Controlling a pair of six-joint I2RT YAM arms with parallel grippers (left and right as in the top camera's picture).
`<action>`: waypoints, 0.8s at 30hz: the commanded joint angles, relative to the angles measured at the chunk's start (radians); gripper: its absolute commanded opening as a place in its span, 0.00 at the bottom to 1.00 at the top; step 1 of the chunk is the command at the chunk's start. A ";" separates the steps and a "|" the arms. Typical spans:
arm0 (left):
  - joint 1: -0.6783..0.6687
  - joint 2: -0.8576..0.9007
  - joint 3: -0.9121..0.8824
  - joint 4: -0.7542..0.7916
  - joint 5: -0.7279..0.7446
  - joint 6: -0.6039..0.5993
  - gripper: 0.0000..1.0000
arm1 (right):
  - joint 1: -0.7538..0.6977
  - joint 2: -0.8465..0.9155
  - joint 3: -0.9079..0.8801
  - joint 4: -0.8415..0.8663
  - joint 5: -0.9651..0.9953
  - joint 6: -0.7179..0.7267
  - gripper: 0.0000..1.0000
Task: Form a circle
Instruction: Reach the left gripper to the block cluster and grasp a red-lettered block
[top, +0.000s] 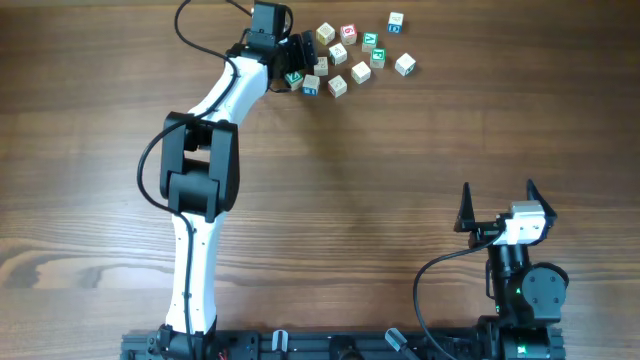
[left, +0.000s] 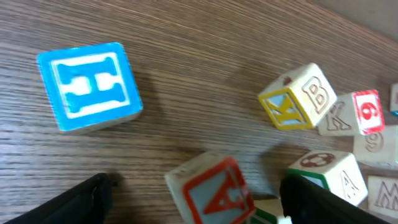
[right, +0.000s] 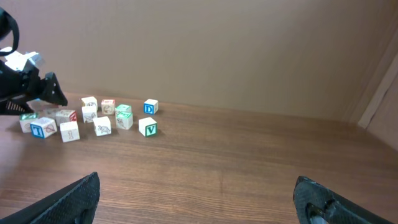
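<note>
**Left gripper (left: 196, 186) straddles a tilted A block (left: 211, 194); no circle formed yet.**
Its jaws are spread and clear of the block. The right gripper (top: 499, 205), parked well apart, is spread too. The blocks (top: 361, 71) lie loosely clustered at the table's (top: 320, 220) far edge. Closing on the skewed block could twist it free and knock its crowded neighbours.

Soft, even light falls on the table (top: 400, 200) from above, with a pale sheen on the wood at the left. In the left wrist view the blocks (left: 298, 99) are blurred, worst on the red-letter block (left: 211, 193) at the near edge. The blue-letter block (left: 90, 86) throws a faint shadow rightward. The right wrist view shows the far blocks small but fairly sharp.
</note>
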 joint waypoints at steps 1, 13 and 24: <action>0.006 0.029 0.014 -0.003 -0.039 -0.008 0.84 | -0.005 -0.005 -0.001 0.002 -0.013 -0.012 1.00; 0.006 0.029 0.014 -0.132 -0.213 -0.008 0.65 | -0.005 -0.005 -0.001 0.002 -0.013 -0.013 1.00; 0.006 0.029 0.014 -0.139 -0.212 -0.006 0.54 | -0.005 -0.005 -0.001 0.002 -0.013 -0.012 0.99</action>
